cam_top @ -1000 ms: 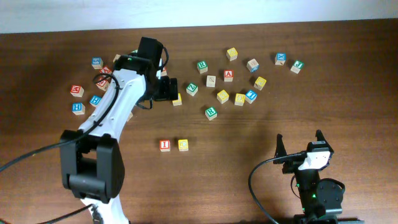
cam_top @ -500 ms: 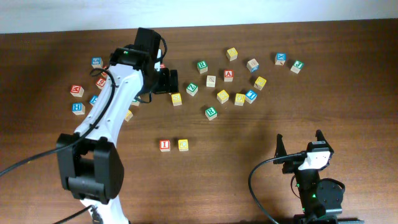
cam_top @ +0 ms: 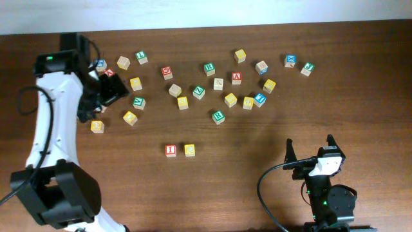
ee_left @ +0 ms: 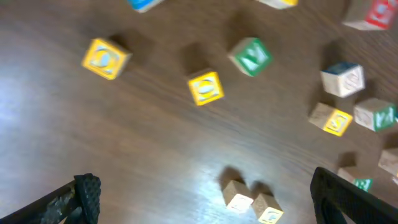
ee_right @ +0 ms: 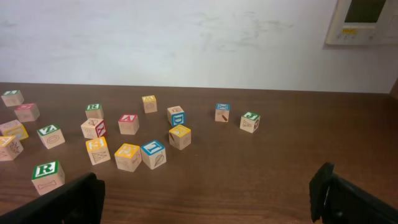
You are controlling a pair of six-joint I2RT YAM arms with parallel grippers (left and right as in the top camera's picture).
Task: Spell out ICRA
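Observation:
A red I block (cam_top: 170, 150) and a yellow C block (cam_top: 190, 150) sit side by side in front of the scattered letters; the left wrist view shows the I block (ee_left: 239, 196) and the C block (ee_left: 267, 209) near its bottom edge. A green R block (cam_top: 218, 116) (ee_right: 46, 174) lies nearest that pair, and another green R (cam_top: 209, 67) sits farther back. The red A block (cam_top: 236, 78) (ee_right: 128, 123) is in the middle of the cluster. My left gripper (cam_top: 111, 91) (ee_left: 205, 205) hangs open and empty over the left blocks. Near the front right, my right gripper (cam_top: 310, 152) (ee_right: 208, 199) is open and empty.
Several loose letter blocks spread across the back of the table. Under my left arm lie two yellow blocks (cam_top: 96, 126) (cam_top: 130, 118) and a green one (cam_top: 138, 102). A blue block (cam_top: 290, 60) and a green one (cam_top: 307, 69) mark the far right.
My left arm has swung from the middle of the block cluster to the left side, still open and empty. The right arm has not moved.

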